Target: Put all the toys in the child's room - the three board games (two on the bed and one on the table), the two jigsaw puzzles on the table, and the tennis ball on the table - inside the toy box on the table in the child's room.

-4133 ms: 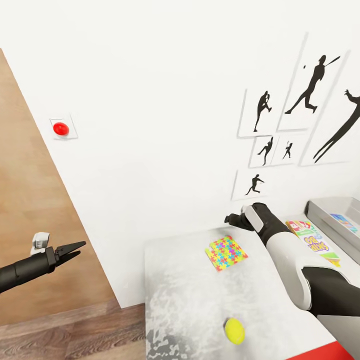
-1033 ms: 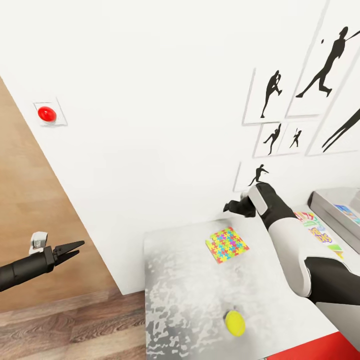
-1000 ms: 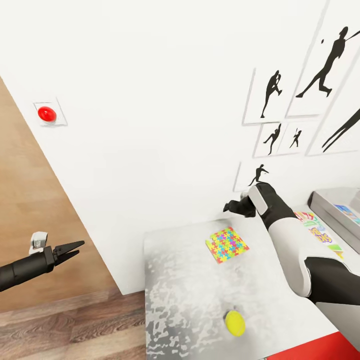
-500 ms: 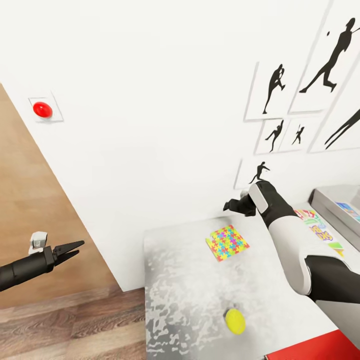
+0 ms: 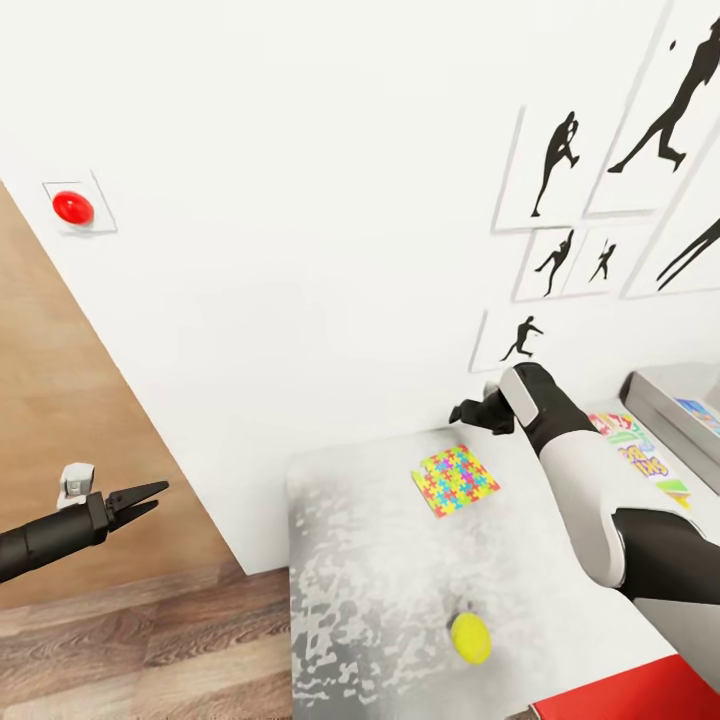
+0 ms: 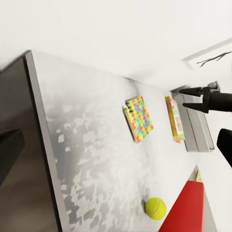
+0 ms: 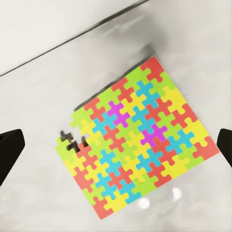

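The jigsaw puzzle [image 7: 137, 137] lies flat on the bench [image 5: 380, 580], directly below the right tool [image 5: 462, 411], which hangs spread wide and empty. Thin, light and probably stiff, it likely wants pinching by one edge, perhaps after sliding to the bench's rim.

The left tool [image 5: 150, 494] is open, empty, off over the floor.

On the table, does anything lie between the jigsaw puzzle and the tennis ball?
No. In the head view, the stretch of table between the jigsaw puzzle and the tennis ball is bare; the left wrist view agrees.
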### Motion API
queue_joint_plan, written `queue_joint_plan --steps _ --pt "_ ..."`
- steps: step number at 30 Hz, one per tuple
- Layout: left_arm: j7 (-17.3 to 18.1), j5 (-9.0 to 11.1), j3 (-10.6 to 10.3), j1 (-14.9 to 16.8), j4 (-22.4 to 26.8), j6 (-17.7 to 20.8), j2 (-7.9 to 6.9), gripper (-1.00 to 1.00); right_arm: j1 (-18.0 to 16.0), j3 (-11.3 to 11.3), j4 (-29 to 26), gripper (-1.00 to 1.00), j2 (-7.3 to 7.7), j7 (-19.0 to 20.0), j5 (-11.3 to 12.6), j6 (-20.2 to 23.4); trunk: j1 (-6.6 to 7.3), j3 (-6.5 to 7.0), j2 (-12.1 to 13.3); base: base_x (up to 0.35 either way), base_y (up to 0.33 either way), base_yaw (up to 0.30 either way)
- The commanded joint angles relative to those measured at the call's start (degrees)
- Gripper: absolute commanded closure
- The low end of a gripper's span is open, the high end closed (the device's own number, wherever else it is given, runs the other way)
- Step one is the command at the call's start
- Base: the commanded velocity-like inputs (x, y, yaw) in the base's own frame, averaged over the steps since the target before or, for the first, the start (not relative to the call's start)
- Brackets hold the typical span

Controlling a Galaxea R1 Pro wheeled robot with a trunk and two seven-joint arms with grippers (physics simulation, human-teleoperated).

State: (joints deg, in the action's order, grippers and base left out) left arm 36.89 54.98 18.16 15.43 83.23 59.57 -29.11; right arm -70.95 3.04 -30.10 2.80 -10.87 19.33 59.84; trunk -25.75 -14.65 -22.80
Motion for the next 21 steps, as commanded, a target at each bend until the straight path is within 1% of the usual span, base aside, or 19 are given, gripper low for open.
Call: queue_joint_plan --steps 1,5,7,12,14,16,21 --pt "0.34 -0.21 0.07 0.05 0.0 0.25 -0.02 -1.0 -0.05 0.11 0.0 -1.0 0.03 -0.55 0.62 0.16 -0.03 -0.21 -0.12 0.0 0.0 0.0" --pt "1.24 -0.1 0.16 0.07 0.0 0.4 -0.15 -1.0 -0.13 0.16 0.1 -1.0 0.48 -0.56 0.62 0.16 -0.03 -0.58 -0.12 0.0 0.0 0.0" --pt "3.21 -0.12 0.17 0.05 0.0 0.43 -0.57 -1.0 -0.3 0.19 0.12 -1.0 0.75 -0.56 0.62 0.16 -0.03 -0.77 -0.12 0.0 0.0 0.0" --pt "10.8 -0.21 -0.05 0.01 -0.05 0.43 -2.68 -1.0 -1.16 0.11 0.1 -1.0 1.33 -0.5 0.62 0.16 -0.03 -1.24 -0.12 0.0 0.0 0.0" --pt "12.74 -0.26 -0.04 -0.04 -0.11 0.43 -3.17 -1.0 -1.33 0.18 -0.03 -1.0 1.72 -0.48 0.62 0.16 -0.03 -1.43 -0.12 0.0 0.0 0.0" --pt "14.07 -0.27 0.0 -0.09 -0.14 0.43 -3.55 -1.0 -1.56 0.24 -0.17 -1.0 2.18 -0.48 0.62 0.16 -0.03 -1.62 -0.12 0.0 0.0 0.0" --pt "16.34 -0.23 0.02 -0.16 -0.17 0.43 -4.08 -1.0 -2.73 0.15 -0.12 -1.0 2.69 -0.5 0.62 0.16 -0.03 -2.09 -0.12 0.0 0.0 0.0"
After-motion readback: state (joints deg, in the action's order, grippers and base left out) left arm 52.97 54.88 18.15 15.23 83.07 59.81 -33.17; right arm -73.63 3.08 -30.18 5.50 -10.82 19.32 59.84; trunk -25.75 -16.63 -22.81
